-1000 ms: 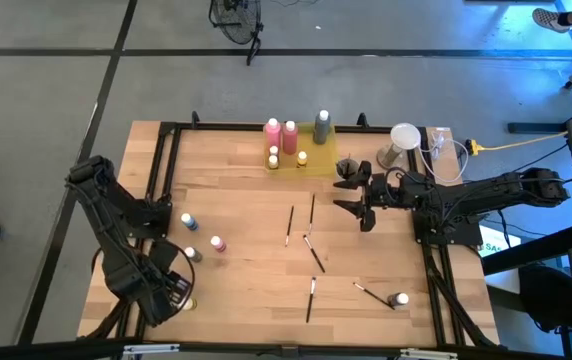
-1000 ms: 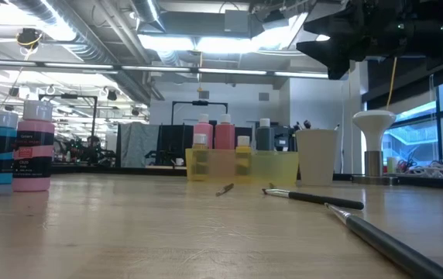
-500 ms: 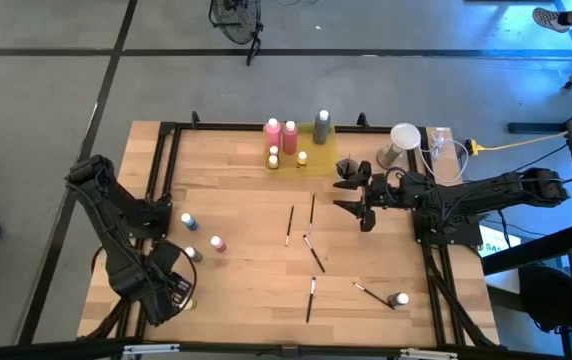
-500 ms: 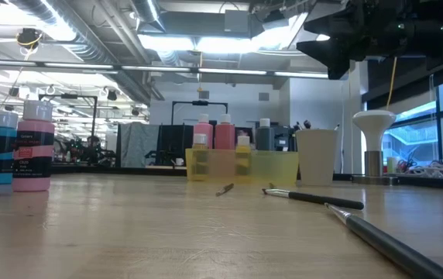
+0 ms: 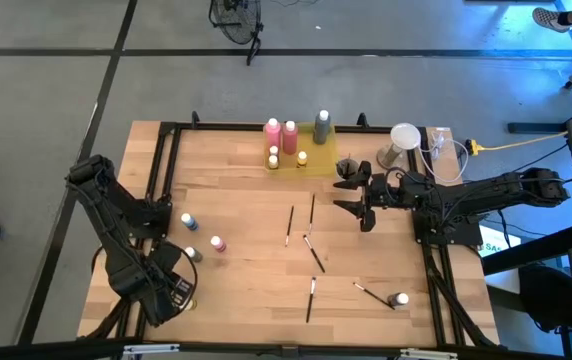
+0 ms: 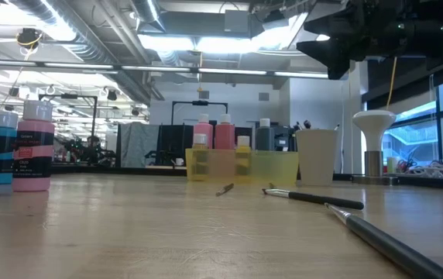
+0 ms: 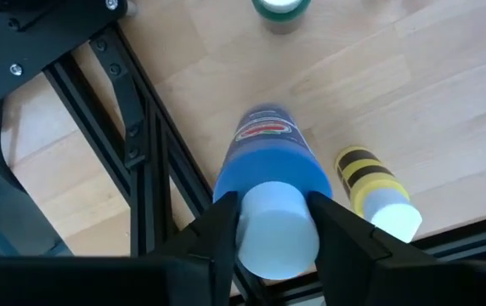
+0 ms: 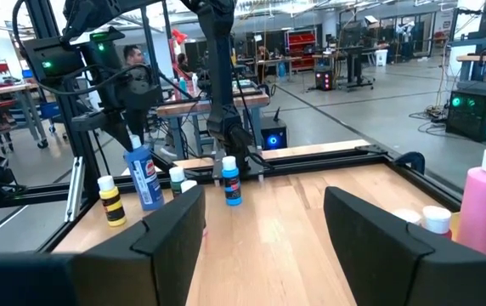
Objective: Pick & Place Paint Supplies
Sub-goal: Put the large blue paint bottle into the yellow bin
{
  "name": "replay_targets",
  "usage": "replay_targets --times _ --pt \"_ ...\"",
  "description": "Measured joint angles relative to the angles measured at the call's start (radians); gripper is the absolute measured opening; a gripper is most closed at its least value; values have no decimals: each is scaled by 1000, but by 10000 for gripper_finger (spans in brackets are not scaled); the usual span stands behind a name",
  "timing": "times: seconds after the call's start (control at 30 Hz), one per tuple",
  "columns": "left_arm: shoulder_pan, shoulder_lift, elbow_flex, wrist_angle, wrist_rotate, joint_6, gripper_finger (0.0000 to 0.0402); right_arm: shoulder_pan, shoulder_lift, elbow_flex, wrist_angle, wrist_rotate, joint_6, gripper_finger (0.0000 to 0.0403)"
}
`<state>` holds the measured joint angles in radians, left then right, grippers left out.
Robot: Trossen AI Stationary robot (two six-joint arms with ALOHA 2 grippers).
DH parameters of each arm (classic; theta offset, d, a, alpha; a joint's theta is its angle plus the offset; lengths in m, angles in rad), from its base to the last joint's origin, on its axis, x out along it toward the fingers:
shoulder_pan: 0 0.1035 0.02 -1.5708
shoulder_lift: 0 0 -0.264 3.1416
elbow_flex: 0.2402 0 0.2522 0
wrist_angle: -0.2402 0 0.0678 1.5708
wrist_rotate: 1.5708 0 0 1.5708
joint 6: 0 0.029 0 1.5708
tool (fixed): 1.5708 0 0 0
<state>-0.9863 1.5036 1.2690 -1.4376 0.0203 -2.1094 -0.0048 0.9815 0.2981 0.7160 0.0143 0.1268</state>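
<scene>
Fingers (image 7: 217, 234) of the left gripper (image 7: 275, 228) clasp the white cap of a tilted blue paint bottle (image 7: 268, 161) at the table's near-left corner, just beside a yellow-and-black striped bottle (image 7: 370, 183). Right gripper (image 5: 356, 203) hovers wide, empty, near the yellow tray (image 5: 318, 160).

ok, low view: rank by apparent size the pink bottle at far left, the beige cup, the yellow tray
1. pink bottle, though it stands nearest the camera, so this is unsure
2. yellow tray, widest but low
3. beige cup, close to the tray
</scene>
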Motion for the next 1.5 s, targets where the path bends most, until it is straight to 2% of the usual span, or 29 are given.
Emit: replay_targets --times 0.2,0.33,0.63,1.03,1.3,1.5 --pt "0 1 0 -2 15 1 118 0 0 0 -1 -62 -9 245" --pt "0 2 16 -8 23 2 118 0 0 0 -1 -68 -16 245" --pt "29 6 120 -119 56 -32 118 0 0 0 -3 -89 -61 245" --pt "96 3 266 -134 67 29 118 0 0 0 -1 -132 -68 245" --pt "175 -1 275 -134 56 139 118 0 42 0 28 -176 -88 245" --pt "264 -1 275 -134 -66 320 118 0 107 0 80 -185 -90 245"
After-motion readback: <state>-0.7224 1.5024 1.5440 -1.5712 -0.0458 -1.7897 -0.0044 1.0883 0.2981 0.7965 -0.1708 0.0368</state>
